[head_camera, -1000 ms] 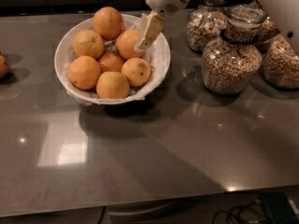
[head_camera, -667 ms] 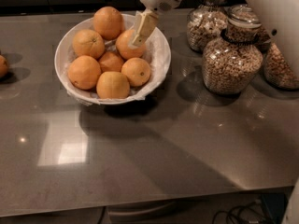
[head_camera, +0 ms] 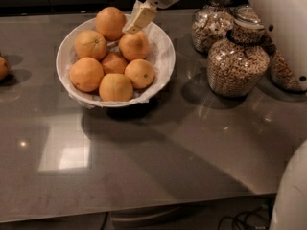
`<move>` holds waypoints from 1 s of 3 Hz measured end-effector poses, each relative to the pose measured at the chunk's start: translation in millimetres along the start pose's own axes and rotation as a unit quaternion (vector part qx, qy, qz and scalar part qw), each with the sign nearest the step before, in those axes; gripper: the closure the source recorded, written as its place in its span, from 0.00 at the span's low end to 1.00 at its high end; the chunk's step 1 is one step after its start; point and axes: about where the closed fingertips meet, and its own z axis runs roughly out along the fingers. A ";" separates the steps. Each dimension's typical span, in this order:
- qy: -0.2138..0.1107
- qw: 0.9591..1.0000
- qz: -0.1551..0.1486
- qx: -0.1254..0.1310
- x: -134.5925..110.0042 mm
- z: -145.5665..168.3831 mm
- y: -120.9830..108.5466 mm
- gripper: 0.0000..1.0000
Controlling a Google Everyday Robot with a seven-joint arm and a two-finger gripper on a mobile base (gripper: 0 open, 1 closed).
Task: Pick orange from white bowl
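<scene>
The white bowl (head_camera: 163, 56), lined with crinkled white paper, stands at the back left of the grey counter and holds several oranges. The large, evenly deep orange (head_camera: 110, 23) lies at the bowl's far rim. My gripper (head_camera: 139, 18) reaches in from the top and hangs just right of that orange, over the bowl's back edge and above a smaller orange (head_camera: 134, 45). It holds nothing that I can see. A paler yellowish orange (head_camera: 115, 86) lies at the bowl's front.
Three glass jars of cereal and nuts stand to the bowl's right, the nearest (head_camera: 237, 63) close to my white arm (head_camera: 283, 32). A loose orange (head_camera: 2, 67) sits at the left edge. The counter's front edge runs along the bottom.
My gripper has moved back and to the left, off the middle-right orange and towards the bowl's far rim. The oranges and the bowl have not moved.
</scene>
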 end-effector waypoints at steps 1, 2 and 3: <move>-0.004 1.000 0.004 -0.005 1.0 8.3 -5.0 0.27; -0.016 1.000 0.012 -0.023 2.7 26.1 -5.6 0.26; -0.035 0.997 0.029 -0.055 2.9 44.9 2.0 0.38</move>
